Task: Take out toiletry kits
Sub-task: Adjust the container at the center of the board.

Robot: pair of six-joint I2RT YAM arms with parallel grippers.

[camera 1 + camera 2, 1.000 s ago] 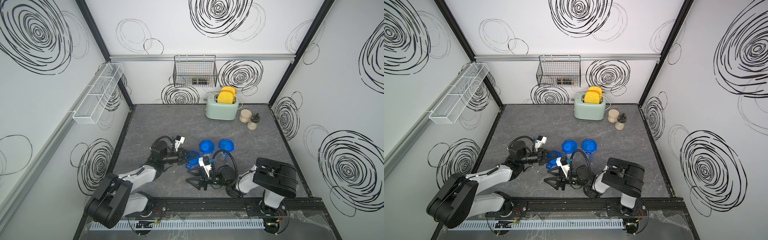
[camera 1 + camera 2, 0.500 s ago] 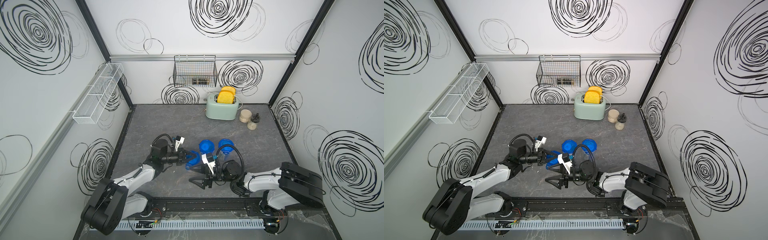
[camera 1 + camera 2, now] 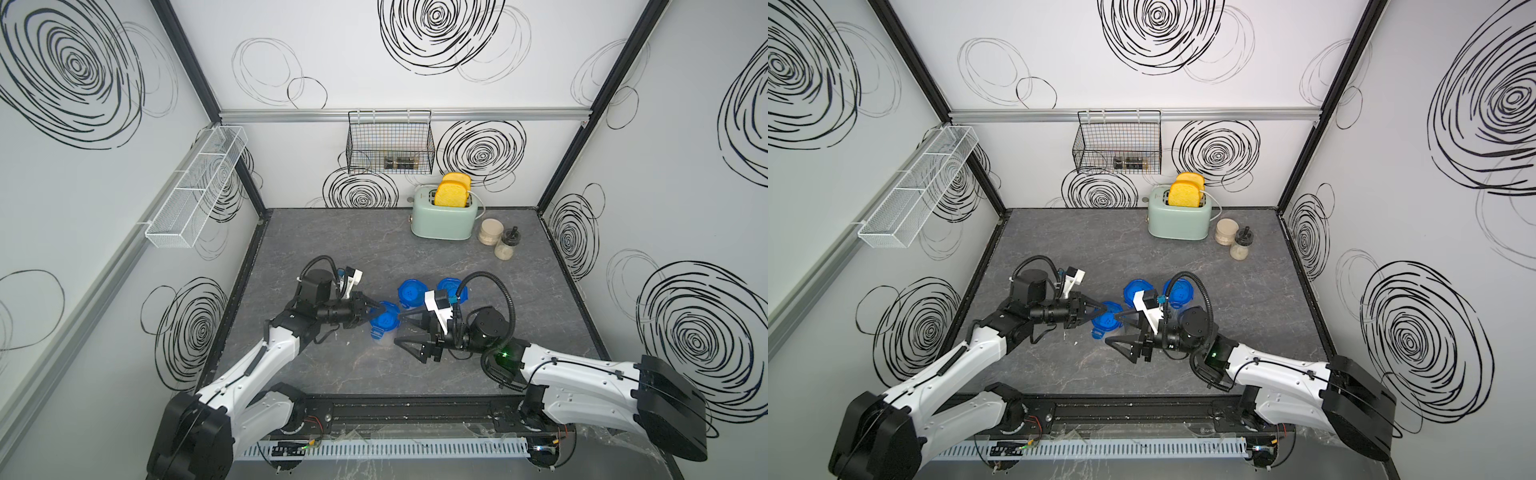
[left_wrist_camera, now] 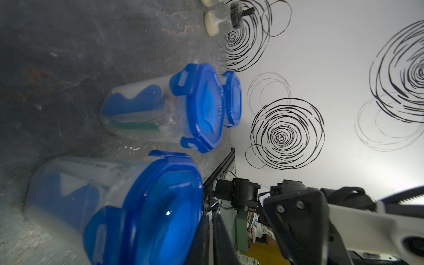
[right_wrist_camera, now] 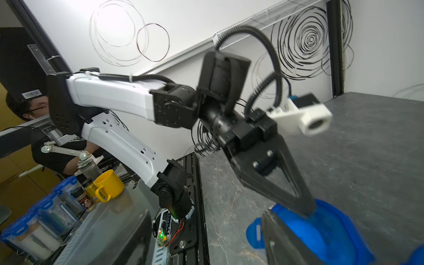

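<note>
Toaster (image 3: 444, 218): mint, at the back of the table (image 3: 332, 241); I read two toast slices (image 3: 451, 193) upright in its slots.
Jars: beige jar (image 3: 490, 231) and grinder (image 3: 508, 246), just beside the toaster.
Basket (image 3: 390, 145): black wire, back wall.
Shelf (image 3: 195, 187): white mesh, left wall.

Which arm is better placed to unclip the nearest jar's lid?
Left, likely: the left gripper has its tips touching the lid at its rim, while the right gripper stands open beside it.
</note>
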